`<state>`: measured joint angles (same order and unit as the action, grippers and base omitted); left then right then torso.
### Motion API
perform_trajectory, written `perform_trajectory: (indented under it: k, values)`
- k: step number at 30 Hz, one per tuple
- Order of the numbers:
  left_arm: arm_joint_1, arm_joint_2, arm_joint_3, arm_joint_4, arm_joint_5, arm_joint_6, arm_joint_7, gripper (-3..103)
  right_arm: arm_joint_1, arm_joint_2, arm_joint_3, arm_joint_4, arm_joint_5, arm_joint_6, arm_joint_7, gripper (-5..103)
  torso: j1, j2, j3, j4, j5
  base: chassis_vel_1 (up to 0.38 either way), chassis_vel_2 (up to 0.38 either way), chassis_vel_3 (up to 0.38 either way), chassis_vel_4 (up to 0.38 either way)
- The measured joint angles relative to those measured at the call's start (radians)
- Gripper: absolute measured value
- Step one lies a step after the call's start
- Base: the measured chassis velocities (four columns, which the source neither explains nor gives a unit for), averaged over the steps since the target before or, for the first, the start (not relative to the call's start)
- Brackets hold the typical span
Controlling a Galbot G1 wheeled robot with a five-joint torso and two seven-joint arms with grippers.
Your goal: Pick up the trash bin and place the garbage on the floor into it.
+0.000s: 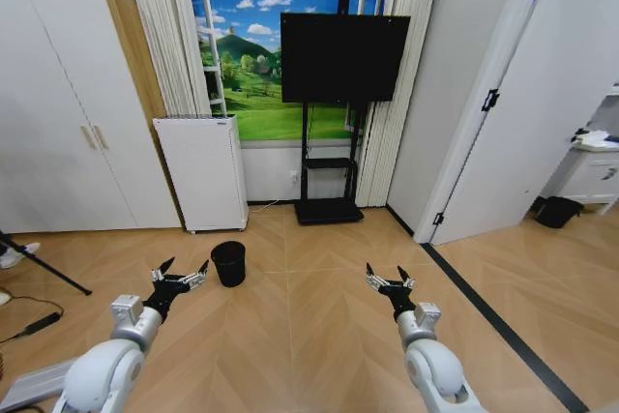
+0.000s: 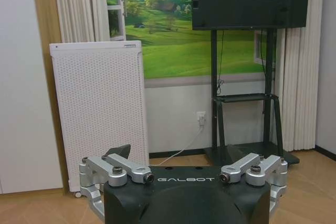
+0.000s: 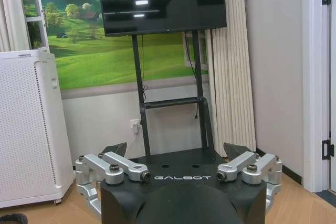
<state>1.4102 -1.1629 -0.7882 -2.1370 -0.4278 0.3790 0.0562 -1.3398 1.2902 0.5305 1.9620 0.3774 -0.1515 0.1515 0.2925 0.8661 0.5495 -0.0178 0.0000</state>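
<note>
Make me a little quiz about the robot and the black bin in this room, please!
1. True or false: the left tool holds the trash bin.
2. Which tool is nearer the trash bin? A) left B) right
3. Fill in: behind the trash bin stands a white ____.

Key:
1. False; both it and the right tool are open and empty.
2. A
3. Air purifier.

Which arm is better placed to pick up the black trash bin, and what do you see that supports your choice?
Probably the left. The trash bin stands on the floor just beyond the open left gripper, slightly to its right. The right gripper, also open, hovers much farther away across bare floor.
</note>
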Motion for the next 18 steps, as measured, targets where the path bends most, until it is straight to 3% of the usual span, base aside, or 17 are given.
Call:
perform_trajectory:
  k: [18]
  values:
    - [0.01, 0.001, -0.003, -0.024, 0.013, 0.015, -0.021, 100, 0.005, 0.004, 0.001, 0.027, -0.023, -0.023, 0.065, 100, 0.0, 0.0, 0.0, 0.0, 0.0, 0.0, 0.0, 0.0, 0.0]
